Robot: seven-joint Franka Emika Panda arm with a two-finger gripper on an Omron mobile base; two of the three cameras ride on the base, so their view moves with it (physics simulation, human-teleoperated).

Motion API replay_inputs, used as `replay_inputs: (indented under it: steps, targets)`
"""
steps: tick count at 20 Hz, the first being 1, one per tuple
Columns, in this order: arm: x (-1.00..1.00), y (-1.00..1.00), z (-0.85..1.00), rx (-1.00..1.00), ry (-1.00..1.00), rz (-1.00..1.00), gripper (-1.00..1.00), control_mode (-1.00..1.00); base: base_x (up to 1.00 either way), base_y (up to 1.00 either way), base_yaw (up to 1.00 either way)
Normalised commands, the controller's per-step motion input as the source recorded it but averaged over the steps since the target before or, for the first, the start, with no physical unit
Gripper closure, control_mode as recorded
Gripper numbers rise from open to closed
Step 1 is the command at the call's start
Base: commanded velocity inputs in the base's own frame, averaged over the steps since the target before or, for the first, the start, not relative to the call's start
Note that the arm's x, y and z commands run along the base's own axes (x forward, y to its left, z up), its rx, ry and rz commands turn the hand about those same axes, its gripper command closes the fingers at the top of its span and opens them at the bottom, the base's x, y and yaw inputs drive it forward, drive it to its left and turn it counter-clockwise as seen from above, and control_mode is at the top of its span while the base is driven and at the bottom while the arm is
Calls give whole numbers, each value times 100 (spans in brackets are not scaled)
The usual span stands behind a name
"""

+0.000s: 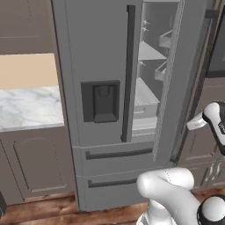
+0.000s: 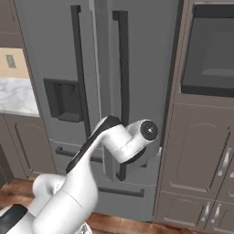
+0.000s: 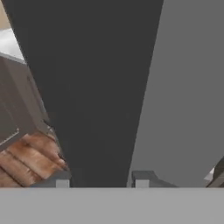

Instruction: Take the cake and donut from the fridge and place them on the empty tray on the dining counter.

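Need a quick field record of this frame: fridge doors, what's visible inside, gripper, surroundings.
fridge: right door swung partly open, left door closed
interior: shelves and door bins in view, no cake or donut visible on them
gripper: fingertips straddle a dark vertical bar; whether they touch it cannot be told
arm: elbow in front of the fridge's lower half
left of fridge: marble counter over brown cabinets
right of fridge: dark oven set in brown cabinetry

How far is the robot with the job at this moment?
Done: the fridge has its right door swung open, so the shelves show. In hand: in the hand view the gripper has the door's dark handle between its fingers. Left: cake and donut are not visible on the shelves that show; both must be found, taken out and carried to the tray.
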Motion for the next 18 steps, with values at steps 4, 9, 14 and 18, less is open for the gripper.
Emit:
replay_inputs:
  steps: [4, 9, 14, 18]
  targets:
    - [-55, -65, 33, 0, -11, 13, -100, -100, 0, 0, 0]
    - [-90, -36, 30, 0, -26, -16, -100, -100, 0, 0, 0]
    - [-97, -2, 95, -6, -28, -15, -100, -100, 0, 0, 0]
    - [-75, -48, 80, -1, 1, -30, -100, -100, 0, 0, 0]
